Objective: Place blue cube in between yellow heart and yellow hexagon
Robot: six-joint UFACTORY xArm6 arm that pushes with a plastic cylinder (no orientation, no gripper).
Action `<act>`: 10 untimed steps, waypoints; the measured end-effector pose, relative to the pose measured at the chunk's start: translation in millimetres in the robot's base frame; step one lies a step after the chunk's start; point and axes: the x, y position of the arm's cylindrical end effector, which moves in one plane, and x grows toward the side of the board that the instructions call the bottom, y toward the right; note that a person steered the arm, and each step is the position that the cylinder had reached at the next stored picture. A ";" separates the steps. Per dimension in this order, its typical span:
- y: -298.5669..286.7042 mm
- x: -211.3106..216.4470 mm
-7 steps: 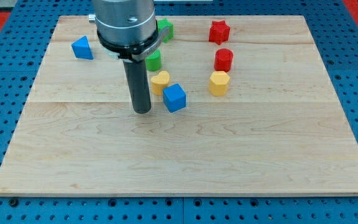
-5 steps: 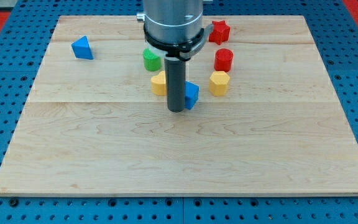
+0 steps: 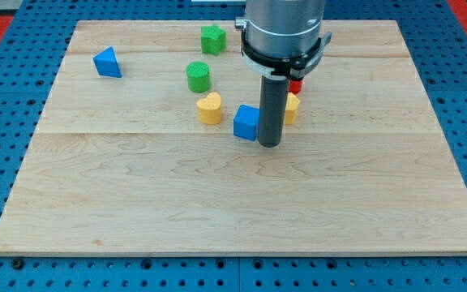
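Note:
The blue cube (image 3: 246,122) sits on the wooden board, to the right of the yellow heart (image 3: 209,108). The yellow hexagon (image 3: 292,108) is mostly hidden behind my rod; only its right edge shows. My tip (image 3: 270,144) rests on the board just right of the blue cube and slightly nearer the view's bottom, touching or almost touching the cube's right side. The cube lies between the heart and the hexagon, a little lower than both.
A green cylinder (image 3: 199,77) stands above the yellow heart. A green star-like block (image 3: 212,38) is near the top edge. A blue triangular block (image 3: 107,62) is at the upper left. A red block (image 3: 296,83) peeks out behind the rod.
My rod has swept from left of the blue cube to its right side. The blue cube has shifted a little to the right, away from the heart.

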 end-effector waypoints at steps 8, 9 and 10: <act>-46.7 1.1; -36.8 0.5; -29.7 -1.1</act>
